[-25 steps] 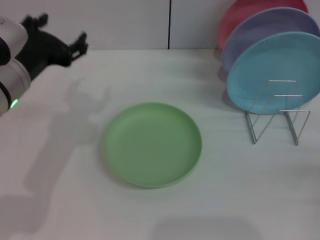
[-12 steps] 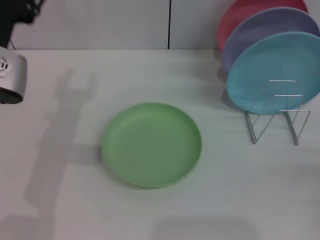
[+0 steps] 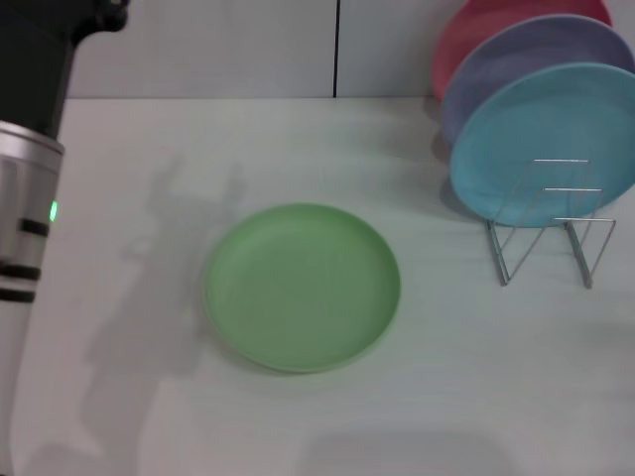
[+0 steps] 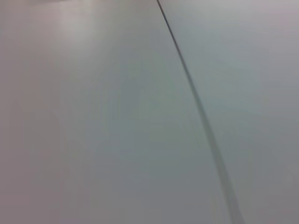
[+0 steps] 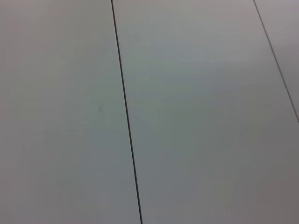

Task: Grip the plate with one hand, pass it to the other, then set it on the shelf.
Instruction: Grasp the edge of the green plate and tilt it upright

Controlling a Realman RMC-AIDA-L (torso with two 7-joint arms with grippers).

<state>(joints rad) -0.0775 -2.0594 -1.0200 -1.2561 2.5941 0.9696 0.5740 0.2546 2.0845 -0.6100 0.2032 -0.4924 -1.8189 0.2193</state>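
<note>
The light green plate [image 3: 302, 287] lies flat on the white table [image 3: 476, 377], a little left of the middle in the head view. My left arm [image 3: 25, 228], silver with a green light, rises along the left edge. The black body of my left gripper [image 3: 45, 59] reaches the top left corner, well apart from the plate and higher than it. The wire shelf [image 3: 551, 223] stands at the right, with bare loops at its front. My right gripper is out of view. Both wrist views show only a pale panelled wall.
A light blue plate [image 3: 546, 144], a lavender plate [image 3: 526, 69] and a pink plate [image 3: 496, 30] stand upright in the shelf's rear slots. The wall [image 3: 248, 45] rises behind the table's far edge. The arm's shadow falls left of the green plate.
My left arm has swung from pointing right at the far left to standing upright along the left edge, nearer the camera. The green plate and the shelf have not moved.
</note>
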